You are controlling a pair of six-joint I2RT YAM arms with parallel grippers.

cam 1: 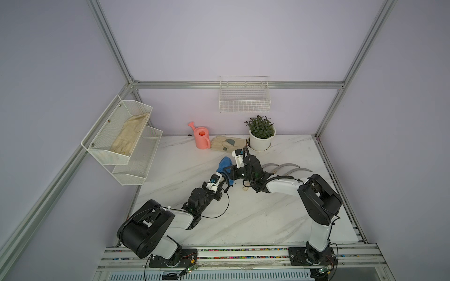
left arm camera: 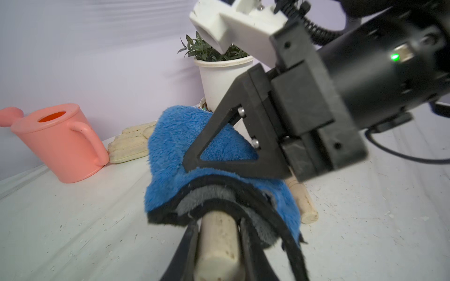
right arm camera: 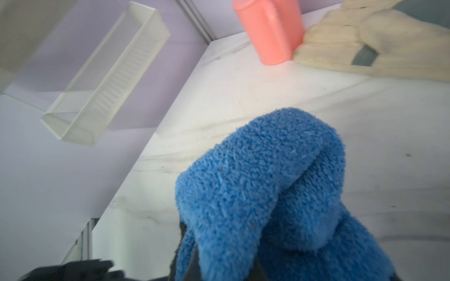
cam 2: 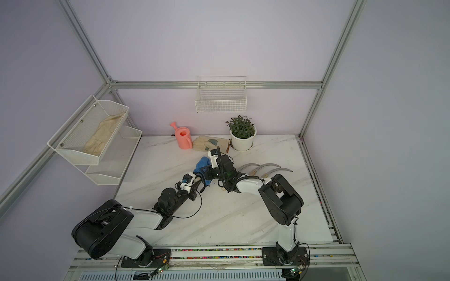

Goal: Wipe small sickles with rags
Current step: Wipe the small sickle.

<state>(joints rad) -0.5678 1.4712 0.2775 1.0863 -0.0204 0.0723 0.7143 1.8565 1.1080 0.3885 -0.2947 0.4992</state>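
Observation:
My left gripper (left arm camera: 218, 233) is shut on the pale wooden handle (left arm camera: 219, 245) of a small sickle, whose blade is hidden under the blue rag (left arm camera: 175, 146). My right gripper (left arm camera: 188, 165) is shut on that rag (right arm camera: 255, 182), folded over the blade well above the table. In both top views the two grippers meet mid-table, left (cam 1: 222, 178) and right (cam 1: 231, 170), with the rag (cam 1: 224, 162) (cam 2: 201, 163) between them. Three more small sickles (cam 1: 289, 166) (cam 2: 269, 166) lie side by side to the right, behind the right arm. Another wooden handle (left arm camera: 302, 202) lies on the table beside the rag.
A pink watering can (cam 1: 202, 138), beige gloves (cam 1: 225, 143) and a white potted plant (cam 1: 261, 137) stand along the back edge. A wire basket (cam 1: 244, 102) hangs on the back wall. A two-tier mesh shelf (cam 1: 126, 146) on the left wall holds a beige glove.

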